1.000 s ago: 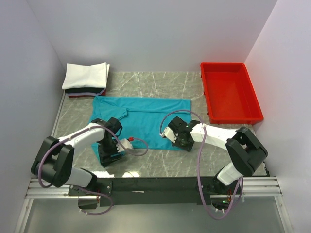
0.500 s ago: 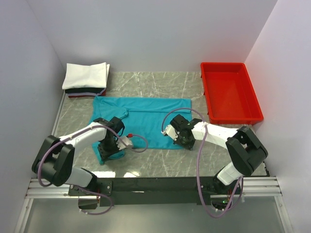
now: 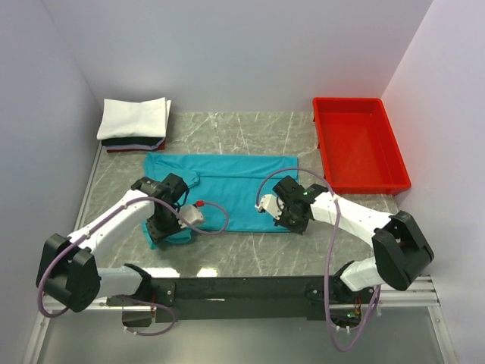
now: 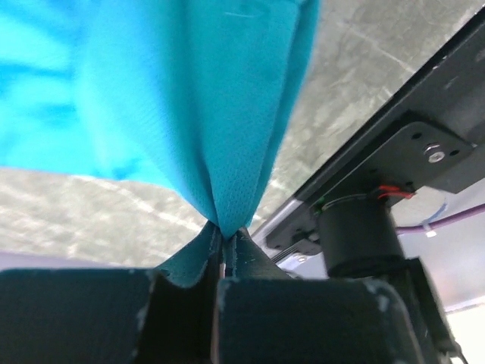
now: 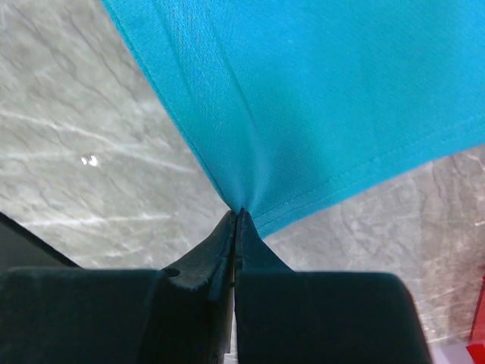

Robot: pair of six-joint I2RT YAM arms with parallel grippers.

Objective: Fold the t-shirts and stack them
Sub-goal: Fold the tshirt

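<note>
Left gripper [image 4: 223,241] and right gripper [image 5: 236,218] both clamping on near hem of teal t-shirt [image 3: 227,182], which is lying spread at centre of frame. Fold step seems to be beginning; next move is calling for lifting both corners evenly toward top of frame.

This is a robotics lab test cell. Plain pale-lilac panel walls [image 3: 227,53] box in a grey marble-patterned tabletop [image 3: 242,133] on three sides. Along the bottom of the frame, a silver aluminium extrusion rail [image 3: 409,292] carries a black base bar [image 3: 242,289]. Two white-and-black jointed robot arms are bolted to it, one at lower left [image 3: 106,224] and one at lower right [image 3: 356,220], with loose purple cables [image 3: 327,258] looping off them. A red rectangular plastic tray [image 3: 360,152] sits at upper right.
</note>
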